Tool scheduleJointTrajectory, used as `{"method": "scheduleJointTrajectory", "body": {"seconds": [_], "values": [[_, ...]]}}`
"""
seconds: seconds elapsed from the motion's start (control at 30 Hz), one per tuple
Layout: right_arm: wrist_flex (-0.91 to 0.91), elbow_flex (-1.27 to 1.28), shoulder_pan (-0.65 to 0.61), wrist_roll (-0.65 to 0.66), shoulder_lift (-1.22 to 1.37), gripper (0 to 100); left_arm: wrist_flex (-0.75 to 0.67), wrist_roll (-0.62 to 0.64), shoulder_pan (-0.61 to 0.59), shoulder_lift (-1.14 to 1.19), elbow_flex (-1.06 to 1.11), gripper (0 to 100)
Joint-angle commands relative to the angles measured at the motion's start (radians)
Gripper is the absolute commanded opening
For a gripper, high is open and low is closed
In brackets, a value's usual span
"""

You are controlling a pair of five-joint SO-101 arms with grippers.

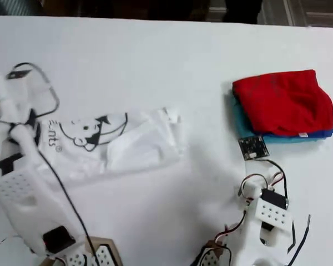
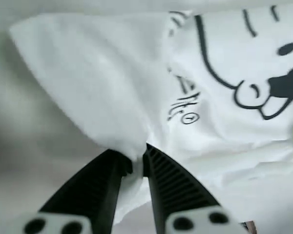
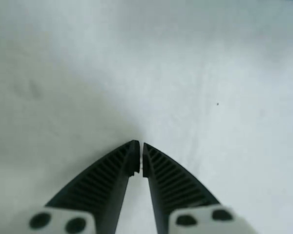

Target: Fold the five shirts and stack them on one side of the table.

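High view: white shirt (image 1: 116, 141) at left centre, long axis left to right, left end by the left arm (image 1: 22, 183); folded stack (image 1: 283, 105) upper right. Left wrist view: left pincer (image 2: 139, 158) clenched on a shirt fold. Right wrist view: right pincer (image 3: 139, 156) closed, empty, over bare table (image 3: 185, 58).

White shirt (image 1: 116, 138) with a black cartoon-face print and lettering. Red shirt (image 1: 283, 100) over a blue shirt (image 1: 322, 133) and a teal shirt (image 1: 243, 123). White worktop (image 1: 155, 50). Left pincer (image 2: 136, 168) and right pincer (image 3: 136, 158) black, ribbed.
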Motion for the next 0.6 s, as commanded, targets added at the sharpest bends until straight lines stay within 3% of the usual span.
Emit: {"method": "scheduleJointTrajectory", "body": {"seconds": [0.0, 0.27, 0.57], "values": [[-0.016, -0.005, 0.004, -0.005, -0.025, 2.0, 0.023, 0.069, 0.163, -0.158, 0.045, 3], [-0.016, -0.005, 0.004, -0.005, -0.025, 2.0, 0.020, 0.213, 0.526, -0.439, 0.173, 3], [-0.016, -0.005, 0.004, -0.005, -0.025, 2.0, 0.017, 0.305, 0.818, -0.359, 0.044, 3]]}}
